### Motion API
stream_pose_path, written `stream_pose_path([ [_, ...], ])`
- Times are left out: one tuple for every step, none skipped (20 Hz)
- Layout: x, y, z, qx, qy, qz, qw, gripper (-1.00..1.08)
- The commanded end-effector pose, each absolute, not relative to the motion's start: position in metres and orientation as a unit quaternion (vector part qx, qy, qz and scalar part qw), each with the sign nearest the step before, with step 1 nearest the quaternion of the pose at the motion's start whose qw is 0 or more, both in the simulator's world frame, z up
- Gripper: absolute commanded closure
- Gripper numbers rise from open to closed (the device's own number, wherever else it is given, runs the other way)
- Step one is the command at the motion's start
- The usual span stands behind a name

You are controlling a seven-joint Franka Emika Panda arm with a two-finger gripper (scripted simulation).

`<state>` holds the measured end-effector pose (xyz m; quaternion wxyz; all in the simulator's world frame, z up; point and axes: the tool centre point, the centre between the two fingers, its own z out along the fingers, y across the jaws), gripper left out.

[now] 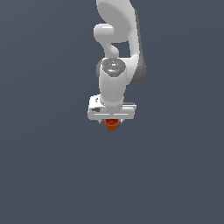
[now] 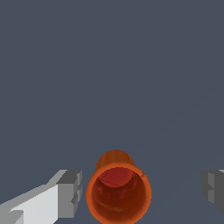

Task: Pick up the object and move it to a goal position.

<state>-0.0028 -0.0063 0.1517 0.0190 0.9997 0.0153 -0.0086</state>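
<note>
Near the middle of the exterior view, the white arm (image 1: 117, 48) comes down from the upper edge and ends in the wide white hand of the gripper (image 1: 112, 124). Directly under this hand the small orange-red object (image 1: 111, 124) shows. Most of it is visible, only a small part at the top is covered by the hand. The fingers are too small to see clearly in this view. Around everything lies a plain dark grey-blue surface (image 1: 43, 175), and I cannot tell from this view if the object stands on it or is lifted.

From the wrist view, the object (image 2: 118, 192) is seen from above. It is upright, with the round open mouth toward the camera and a reddish inside, and the ribbed wall gets narrower toward the bottom. It sits between the two fingers. One grey fingertip (image 2: 70, 194) is just beside the rim of the object with a thin gap, the other fingertip (image 2: 213, 191) is well apart from it on the opposite side. The jaws are spread and do not touch the object.
</note>
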Motion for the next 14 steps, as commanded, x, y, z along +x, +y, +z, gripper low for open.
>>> stream_pose_path([
  [-0.003,-0.006,0.152,1.000,0.015,-0.009,0.019,-0.20],
  [-0.003,-0.007,0.152,1.000,0.015,-0.009,0.019,-0.20],
  [-0.003,-0.009,0.152,1.000,0.015,-0.009,0.020,-0.20],
  [-0.003,-0.012,0.153,1.000,0.014,-0.010,0.020,-0.20],
  [-0.002,-0.016,0.154,1.000,0.013,-0.010,0.021,-0.20],
  [-0.002,-0.019,0.154,1.000,0.012,-0.010,0.021,-0.20],
  [-0.002,-0.021,0.155,1.000,0.010,-0.010,0.022,-0.20],
  [-0.002,-0.022,0.155,1.000,0.009,-0.010,0.021,-0.20],
  [-0.002,-0.021,0.155,1.000,0.010,-0.010,0.021,-0.20],
  [-0.002,-0.021,0.155,1.000,0.011,-0.011,0.022,-0.20],
  [-0.002,-0.020,0.155,1.000,0.013,-0.011,0.022,-0.20],
  [-0.003,-0.020,0.154,1.000,0.017,-0.013,0.023,-0.20],
  [-0.003,-0.020,0.153,0.999,0.021,-0.014,0.025,-0.20],
  [-0.004,-0.020,0.152,0.999,0.026,-0.017,0.026,-0.20],
])
